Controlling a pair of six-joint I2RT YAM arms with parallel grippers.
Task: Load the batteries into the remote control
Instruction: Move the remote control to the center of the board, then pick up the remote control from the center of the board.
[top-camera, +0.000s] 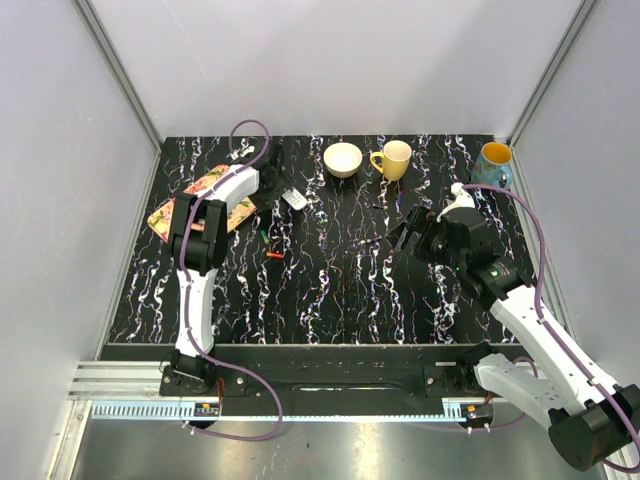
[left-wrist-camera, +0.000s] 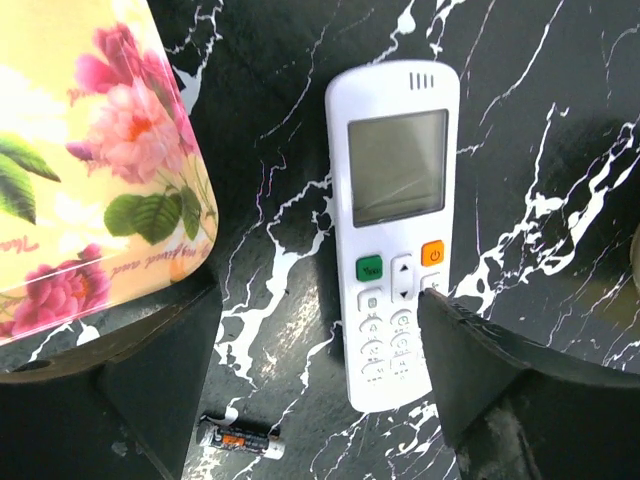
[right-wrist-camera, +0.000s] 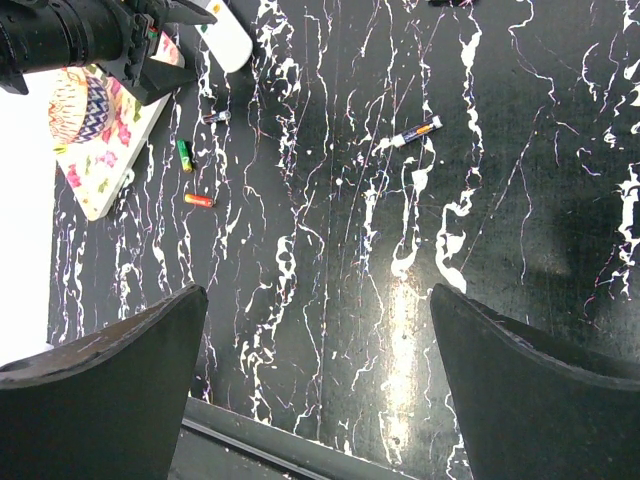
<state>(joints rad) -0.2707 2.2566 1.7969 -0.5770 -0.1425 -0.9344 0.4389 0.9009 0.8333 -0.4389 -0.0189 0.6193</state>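
The white remote control lies face up on the black marbled table, screen and buttons showing; it also shows in the top view. My left gripper is open above its button end, and the right finger overlaps the remote's lower right corner. A dark battery lies between the fingers, left of the remote. My right gripper is open and empty over bare table. Ahead of it lie a blue-and-white battery, a red one, a green one and a dark one.
A floral board lies under the left arm, close left of the remote. A cream bowl, a yellow mug and a blue cup stand along the back. The red battery lies mid-table.
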